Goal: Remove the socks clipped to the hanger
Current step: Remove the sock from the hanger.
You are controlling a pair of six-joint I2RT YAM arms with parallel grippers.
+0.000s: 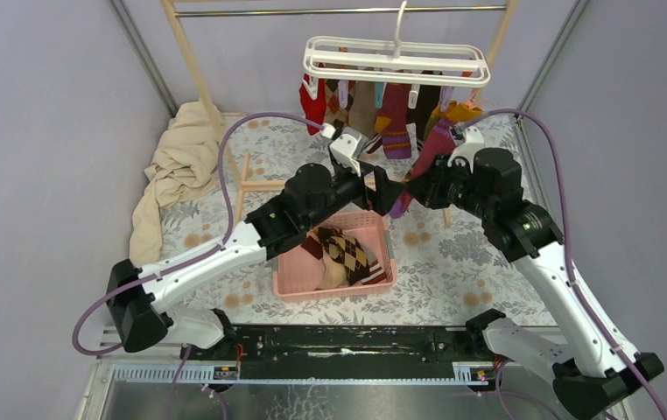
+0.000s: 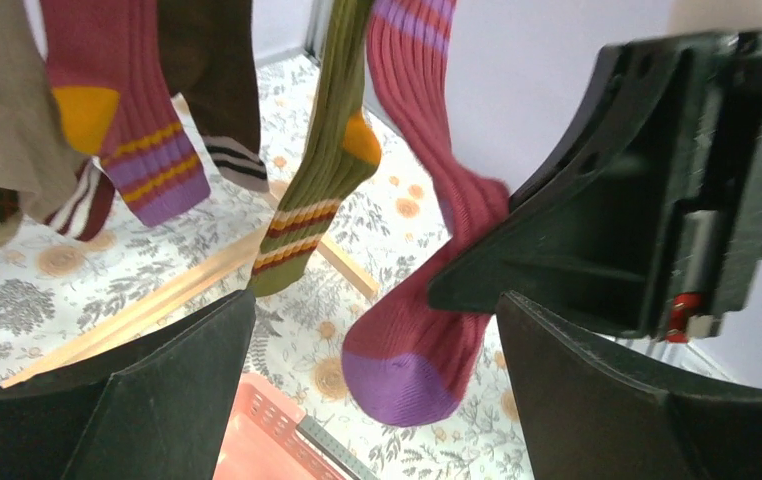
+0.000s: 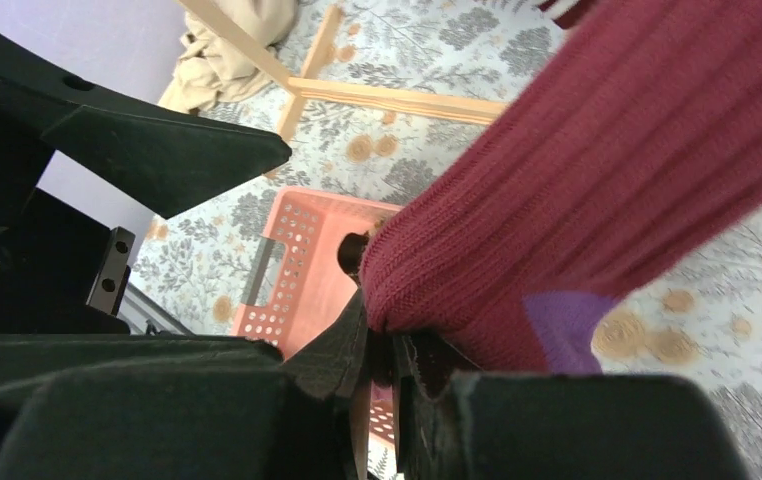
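Maroon sock (image 1: 436, 143), purple toe. Top view: it hangs from the white hanger (image 1: 397, 54), long axis slanting down-left to the right gripper (image 1: 403, 196). The left gripper (image 1: 381, 185) is just beside it, with the pink basket (image 1: 330, 291) underneath.

Left wrist view: left jaws wide apart with nothing between them, the sock's foot straight ahead.

Right wrist view: right jaws clamped on the sock near the toe. The top end looks clipped, so the pull probably goes down, away from the hanger.
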